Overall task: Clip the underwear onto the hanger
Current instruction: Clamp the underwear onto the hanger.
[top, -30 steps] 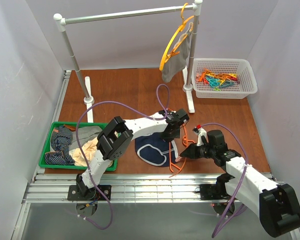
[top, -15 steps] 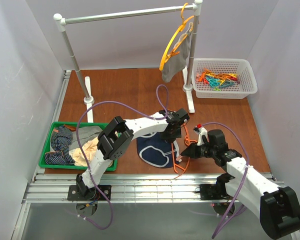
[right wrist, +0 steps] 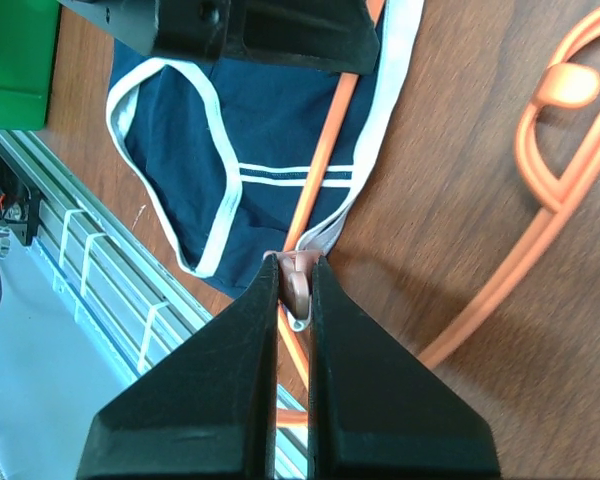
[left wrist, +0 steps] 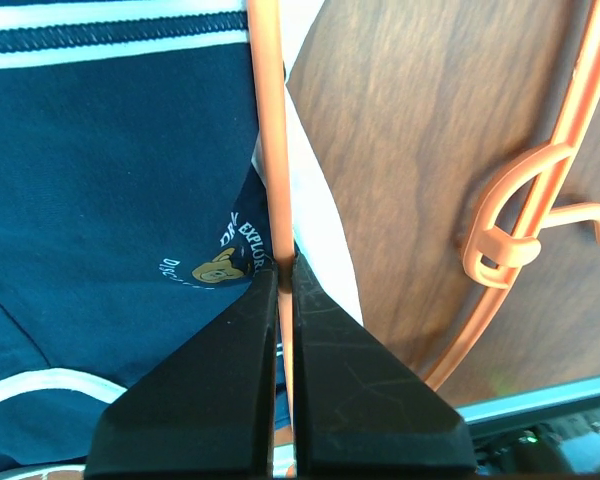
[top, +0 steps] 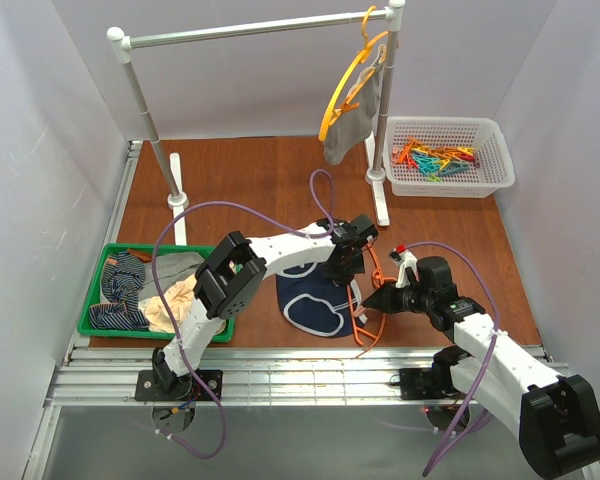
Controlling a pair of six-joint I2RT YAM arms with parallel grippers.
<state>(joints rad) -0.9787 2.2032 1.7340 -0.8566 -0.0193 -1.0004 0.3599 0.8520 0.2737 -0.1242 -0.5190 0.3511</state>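
Note:
The navy underwear (top: 315, 300) with white piping lies flat on the brown table, under the red-orange hanger (top: 368, 310). My left gripper (top: 345, 265) is shut on the hanger's straight bar (left wrist: 265, 120), over the underwear (left wrist: 110, 180). Its hook (left wrist: 510, 230) lies on the wood to the right. My right gripper (top: 373, 301) is shut on a pinkish-brown clip (right wrist: 300, 285). The clip sits where the hanger bar (right wrist: 325, 160) meets the white waistband corner of the underwear (right wrist: 270, 130). I cannot tell whether the clip's mouth bites the fabric.
A green bin (top: 92, 322) of other clothes stands at the left. A white basket (top: 492, 178) of coloured clips is at the back right. A white rail (top: 250, 30) carries a yellow-orange hanger (top: 342, 85) with grey underwear. The rail's foot (top: 382, 205) is just behind the grippers.
The hanger and the underwear have shifted a little to the right, and the hanger's lower end has swung right. Both grippers kept their grip and moved with them.

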